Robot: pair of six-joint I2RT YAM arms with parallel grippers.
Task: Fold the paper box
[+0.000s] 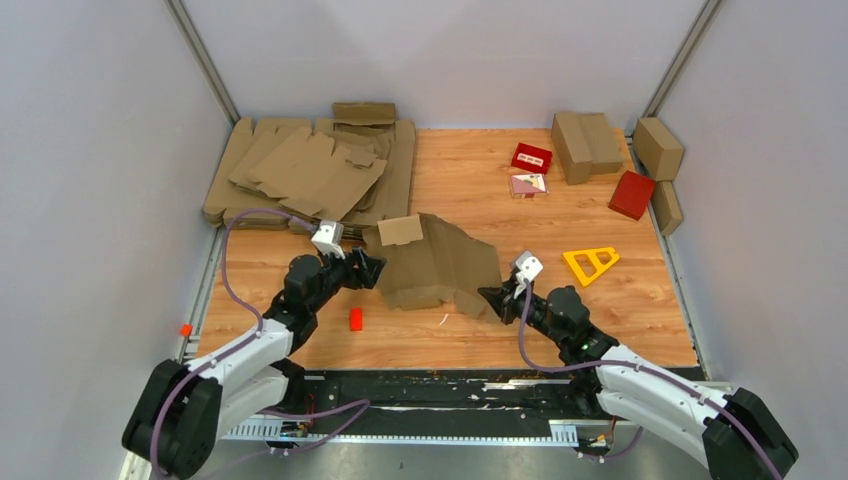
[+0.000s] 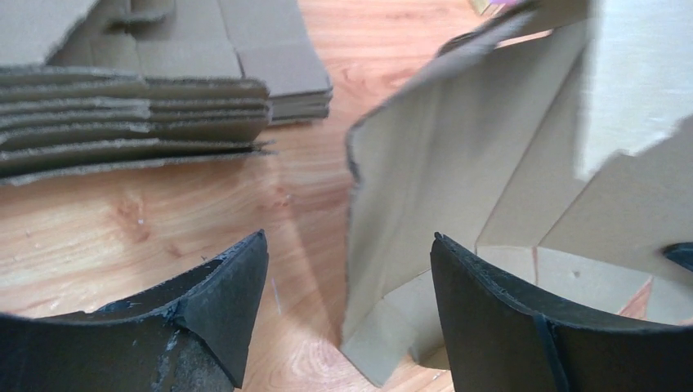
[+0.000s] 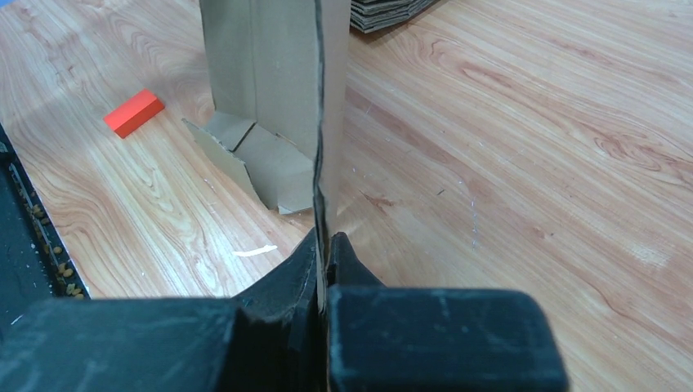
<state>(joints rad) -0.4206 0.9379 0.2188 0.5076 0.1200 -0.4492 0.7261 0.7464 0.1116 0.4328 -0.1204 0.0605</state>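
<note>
Right tool [image 3: 324, 249] pinches the paper box [image 3: 270, 73] edge; left tool [image 2: 350, 245], spread before its raised panel, should close squarely along the crease.

Overhead wide — both wrists near paper box [image 1: 440, 265].

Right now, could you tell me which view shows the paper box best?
Top external: the whole paper box shows, partly folded. Left wrist shows only upright panels and bottom flaps; right wrist, its pinched edge, seen end-on, plus another panel and bottom flaps.

The paper box [image 1: 440, 265] sits between left end effector [image 1: 368, 268] and right end effector [image 1: 492, 297] — cardboard stack [image 1: 310, 170] behind.
</note>
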